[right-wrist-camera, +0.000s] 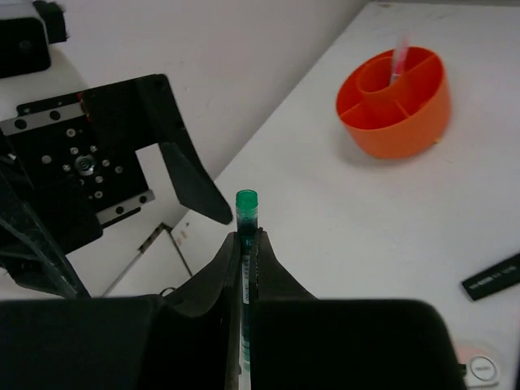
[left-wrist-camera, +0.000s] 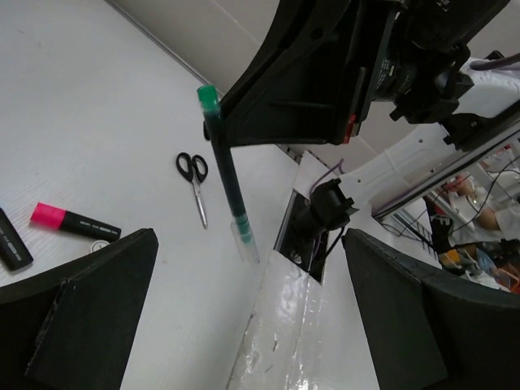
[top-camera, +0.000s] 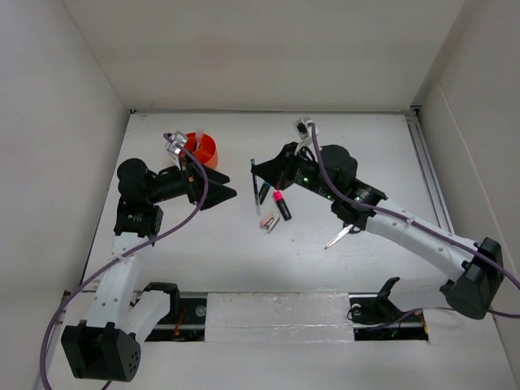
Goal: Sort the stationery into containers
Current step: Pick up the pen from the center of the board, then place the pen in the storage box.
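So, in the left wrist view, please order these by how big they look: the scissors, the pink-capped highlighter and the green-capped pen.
Largest: the green-capped pen, clearly the longest, though it is held up and perhaps nearer the camera.
Then the pink-capped highlighter and the scissors: they look about alike, so I would not rank them.

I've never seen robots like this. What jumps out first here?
The bright orange organiser at the table's far left catches the eye first, with a thin pink pen standing in its centre well. Next is the right tool, pinching a green-capped pen and facing the left tool, which is open.
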Tool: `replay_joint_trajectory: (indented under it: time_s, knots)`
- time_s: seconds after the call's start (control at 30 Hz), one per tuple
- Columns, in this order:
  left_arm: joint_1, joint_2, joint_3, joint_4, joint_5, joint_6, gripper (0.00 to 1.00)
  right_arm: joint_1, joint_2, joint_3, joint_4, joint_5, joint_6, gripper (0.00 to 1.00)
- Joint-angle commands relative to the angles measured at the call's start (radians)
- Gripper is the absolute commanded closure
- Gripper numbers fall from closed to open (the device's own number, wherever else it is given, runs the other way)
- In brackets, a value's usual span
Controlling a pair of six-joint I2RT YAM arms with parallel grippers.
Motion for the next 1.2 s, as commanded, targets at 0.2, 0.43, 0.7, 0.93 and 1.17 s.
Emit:
replay_joint_trajectory:
  time_s: [0.2, 0.43, 0.7, 0.93, 1.17]
  knots:
    - [0.004, -0.007, -0.007, 0.151, 0.096, -0.061, 0.13, 0.093, 0.094, 0.136, 0.250, -0.073, 0.021, 1.00]
    - [0.004, -0.007, -0.007, 0.161, 0.105, -0.061, 0.29, 0.102, 0.123, 0.145, 0.350, -0.125, 0.086, 1.00]
    - [0.004, 0.002, 0.027, 0.075, 0.067, 0.003, 0.41, 0.141, 0.152, 0.118, 0.370, -0.143, 0.096, 1.00]
    - [0.004, 0.002, 0.036, 0.056, 0.047, 0.013, 0.63, 0.150, 0.152, 0.099, 0.379, -0.153, 0.096, 1.00]
    - [0.004, 0.002, 0.045, 0.033, 0.026, 0.023, 0.73, 0.150, 0.152, 0.079, 0.370, -0.163, 0.096, 1.00]
